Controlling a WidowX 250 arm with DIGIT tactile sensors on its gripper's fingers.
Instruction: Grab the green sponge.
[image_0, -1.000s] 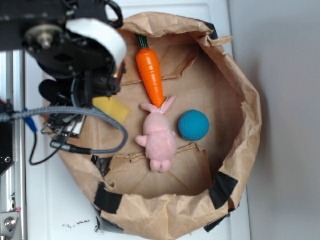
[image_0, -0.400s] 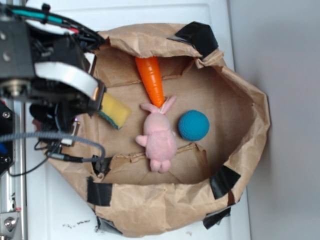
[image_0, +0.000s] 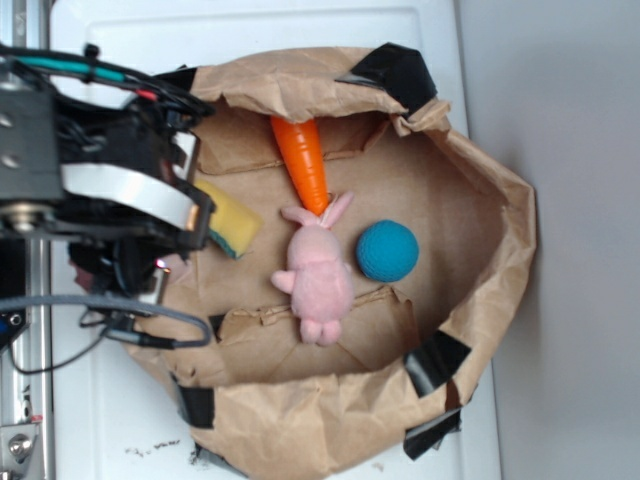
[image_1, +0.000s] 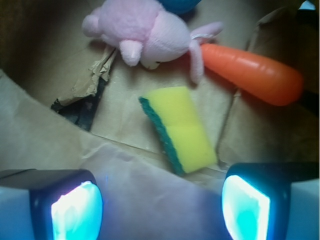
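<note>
I am hanging over the left edge of a big crumpled paper bag (image_0: 480, 200) that is lying open on a white table (image_0: 300, 20), its rim patched with black tape (image_0: 390, 65). My arm (image_0: 90, 190) is covering the bag's left wall in the exterior view.

Inside, a pink stuffed bunny (image_0: 318, 275) is lying in the middle of the bag floor, its ears touching the tip of an orange carrot (image_0: 305, 160) that is pointing down from the top rim. A blue ball (image_0: 387, 250) is sitting just beside the bunny, to its right.

The green sponge (image_1: 179, 127) is lying flat on the bag floor, left of the bunny, yellow face up, with its green layer showing along one long side. In my wrist view its long axis is running diagonally, from upper left to lower right, and it is sitting ahead of me, between the lines of my two fingers.

My gripper (image_1: 160, 207) is spread wide, jaws released and holding nothing, with the bag's folded wall directly beneath my fingertips (image_1: 75, 210).
</note>
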